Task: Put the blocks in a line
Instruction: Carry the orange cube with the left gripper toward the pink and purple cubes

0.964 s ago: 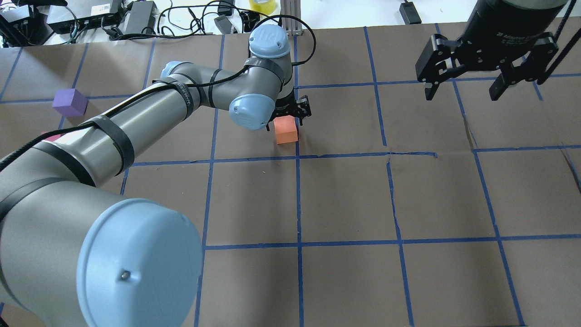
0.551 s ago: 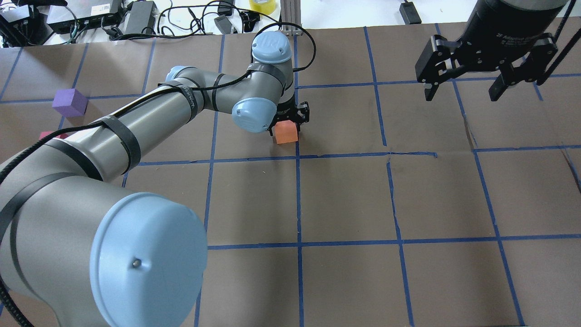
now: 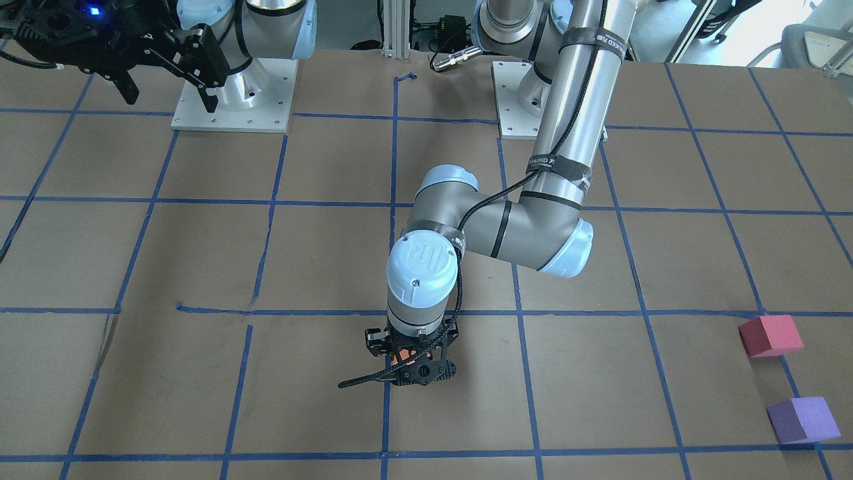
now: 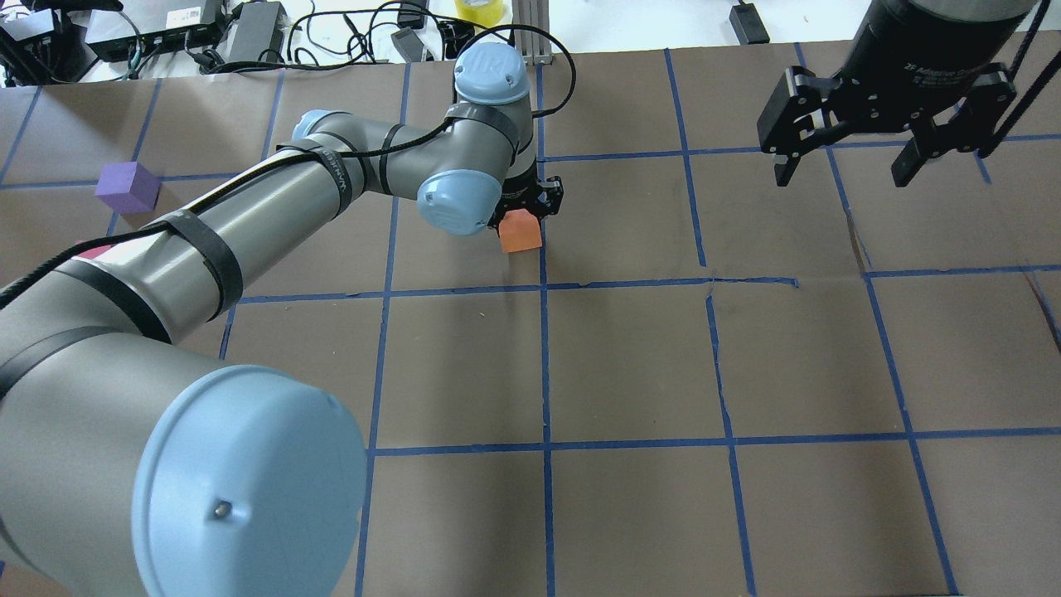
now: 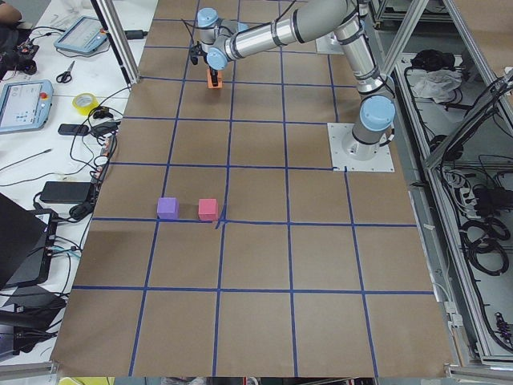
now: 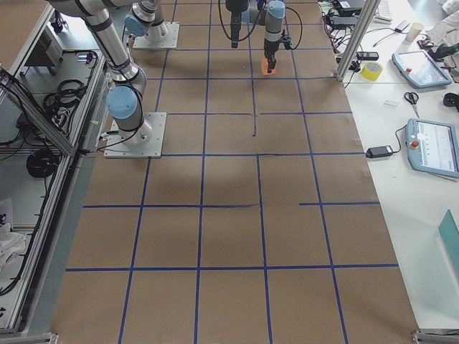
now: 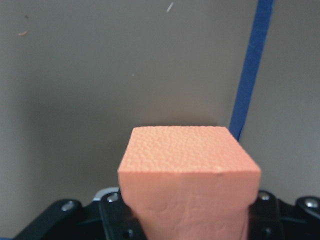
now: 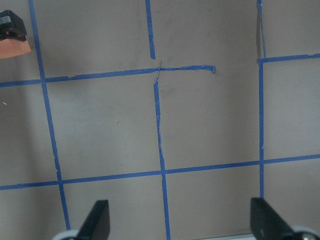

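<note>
Nearest the robot's side: brown paper counter [image 4: 630,356], blue tape grid [image 4: 545,373] across it. Left arm [image 4: 249,224] stretched forward over the left half, wrist pointing down.

Next out, far left: pinkish-red block [image 3: 770,335], flat on the counter, just beside a tape crossing, mostly hidden behind the arm in the overhead view.

About level with it, mid-counter: left pincer [image 3: 414,365], clamped on the orange block [image 7: 187,170], block face filling the lower part of the left wrist view. Orange block right beside a lengthwise tape line. Resting on the paper or just off it: cannot tell.

A little farther, far left: purple block [image 3: 802,420], flat on the counter, near the pinkish-red one with a gap between. Both well apart from the orange.

Over the right half, raised above the counter: right pincer [image 4: 843,170], spread wide, nothing between the fingers [image 8: 96,220], only taped paper below.

Beyond the far edge: cables [image 4: 348,33], yellow tape roll [image 4: 479,10].
</note>
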`<state>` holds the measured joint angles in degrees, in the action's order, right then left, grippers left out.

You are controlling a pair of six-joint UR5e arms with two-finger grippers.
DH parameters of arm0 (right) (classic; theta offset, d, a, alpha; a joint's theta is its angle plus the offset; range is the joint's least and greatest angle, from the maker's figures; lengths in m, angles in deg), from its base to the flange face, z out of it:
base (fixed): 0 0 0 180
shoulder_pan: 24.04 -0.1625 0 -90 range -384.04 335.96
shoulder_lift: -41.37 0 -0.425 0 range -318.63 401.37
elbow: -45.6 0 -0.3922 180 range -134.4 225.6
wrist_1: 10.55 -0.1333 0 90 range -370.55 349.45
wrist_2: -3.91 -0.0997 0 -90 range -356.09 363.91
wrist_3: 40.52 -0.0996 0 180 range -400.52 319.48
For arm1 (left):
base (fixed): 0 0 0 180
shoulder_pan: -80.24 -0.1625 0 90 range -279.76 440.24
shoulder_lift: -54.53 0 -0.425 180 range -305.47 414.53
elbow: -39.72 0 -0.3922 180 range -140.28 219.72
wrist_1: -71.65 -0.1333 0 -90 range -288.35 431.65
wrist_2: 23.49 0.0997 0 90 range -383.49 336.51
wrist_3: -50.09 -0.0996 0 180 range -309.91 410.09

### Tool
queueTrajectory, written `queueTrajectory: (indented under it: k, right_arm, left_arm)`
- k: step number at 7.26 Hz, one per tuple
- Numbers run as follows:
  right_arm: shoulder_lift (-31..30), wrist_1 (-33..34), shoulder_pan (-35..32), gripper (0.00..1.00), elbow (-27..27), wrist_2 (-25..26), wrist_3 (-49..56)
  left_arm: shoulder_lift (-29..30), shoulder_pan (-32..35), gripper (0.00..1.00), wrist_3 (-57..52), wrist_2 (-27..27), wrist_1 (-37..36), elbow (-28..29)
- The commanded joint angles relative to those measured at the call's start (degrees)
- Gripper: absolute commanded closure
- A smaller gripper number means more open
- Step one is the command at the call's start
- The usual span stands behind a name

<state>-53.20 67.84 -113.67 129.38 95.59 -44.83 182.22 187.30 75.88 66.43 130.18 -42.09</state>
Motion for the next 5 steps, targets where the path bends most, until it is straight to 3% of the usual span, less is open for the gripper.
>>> queueTrajectory:
  k: [1, 3, 5]
  right_arm:
    - [0.0, 0.0, 0.0, 0.0, 0.1, -0.1, 0.0]
    - [0.0, 0.0, 0.1, 0.0, 0.1, -0.4, 0.0]
    - [0.0, 0.2, 0.1, 0.0, 0.0, 0.1, -0.1]
  left_arm:
    - [-3.0, -2.6, 1.0, -0.7, 3.1, 1.2, -1.5]
    - [-6.0, -10.1, 1.0, -4.8, 3.6, 9.5, -0.5]
    - [-8.5, -16.9, 1.0, -11.8, 3.7, 10.9, -1.0]
